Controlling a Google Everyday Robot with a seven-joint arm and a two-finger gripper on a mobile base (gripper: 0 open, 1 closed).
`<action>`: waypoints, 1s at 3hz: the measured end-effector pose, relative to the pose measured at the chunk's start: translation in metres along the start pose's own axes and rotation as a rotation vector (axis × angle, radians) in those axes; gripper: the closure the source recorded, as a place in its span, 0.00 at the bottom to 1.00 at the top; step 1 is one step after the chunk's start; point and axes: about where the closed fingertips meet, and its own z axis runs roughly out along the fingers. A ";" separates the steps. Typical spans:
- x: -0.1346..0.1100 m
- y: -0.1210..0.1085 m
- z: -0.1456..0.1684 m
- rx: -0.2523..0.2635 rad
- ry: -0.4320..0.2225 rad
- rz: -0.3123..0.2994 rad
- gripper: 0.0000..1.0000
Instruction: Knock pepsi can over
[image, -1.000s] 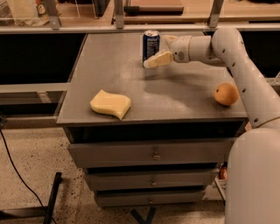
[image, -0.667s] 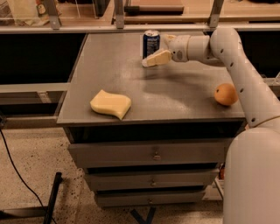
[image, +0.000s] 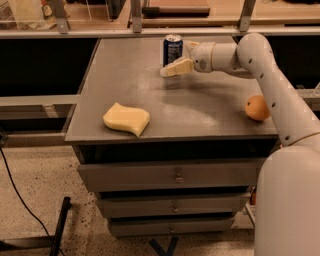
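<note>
Just beside the upright pepsi can (image: 173, 47), empty jaws gape; sponge (image: 126, 119), orange (image: 257, 108) well apart.

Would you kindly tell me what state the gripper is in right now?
Gripper: beside the upright pepsi can; open or closed cannot be told.

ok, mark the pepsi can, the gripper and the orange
pepsi can (image: 172, 50): camera view, blue side wall.
gripper (image: 176, 66): camera view, pale tip, right beside the can.
orange (image: 257, 108): camera view, middle of the fruit.
</note>
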 end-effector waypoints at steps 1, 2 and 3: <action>0.005 0.000 0.001 0.008 0.004 0.010 0.18; 0.003 0.002 -0.002 0.010 -0.006 0.012 0.41; 0.000 0.003 -0.005 0.011 -0.014 0.017 0.64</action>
